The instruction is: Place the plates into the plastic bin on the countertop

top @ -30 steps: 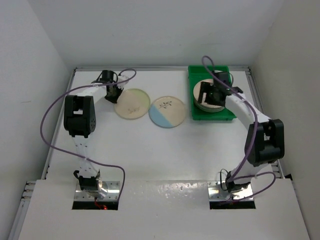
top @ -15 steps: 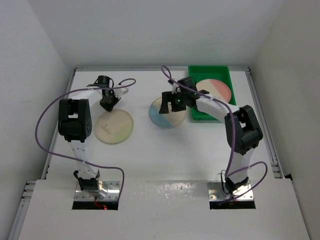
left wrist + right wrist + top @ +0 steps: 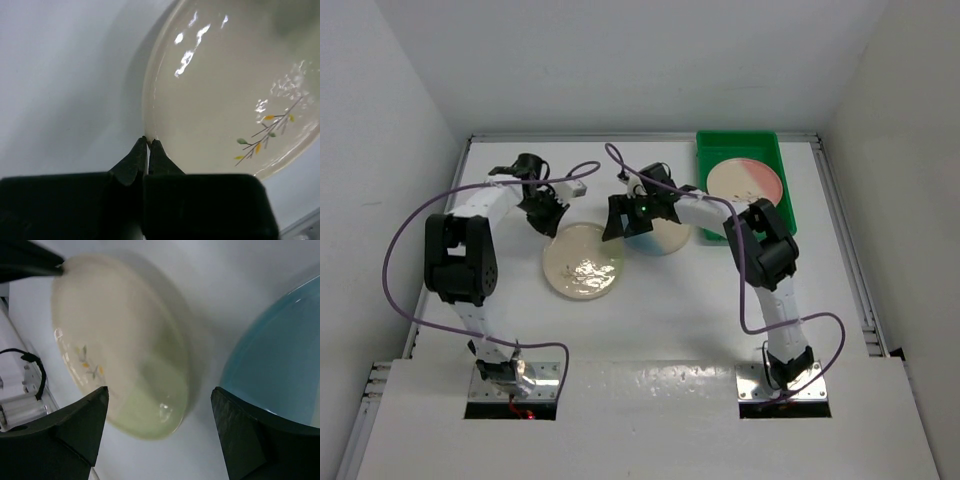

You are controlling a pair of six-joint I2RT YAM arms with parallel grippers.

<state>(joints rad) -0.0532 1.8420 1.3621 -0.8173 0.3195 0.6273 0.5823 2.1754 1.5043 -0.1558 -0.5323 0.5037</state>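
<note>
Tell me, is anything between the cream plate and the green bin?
Yes. The blue plate lies right between the cream plate and the bin, and the open right gripper hovers at its edge.

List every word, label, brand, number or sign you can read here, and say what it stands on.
None: no readable text in any view.
The cream plate bears only a sprig drawing, no lettering; the part-blue plate, the part-pink plate and the green bin show none.
</note>
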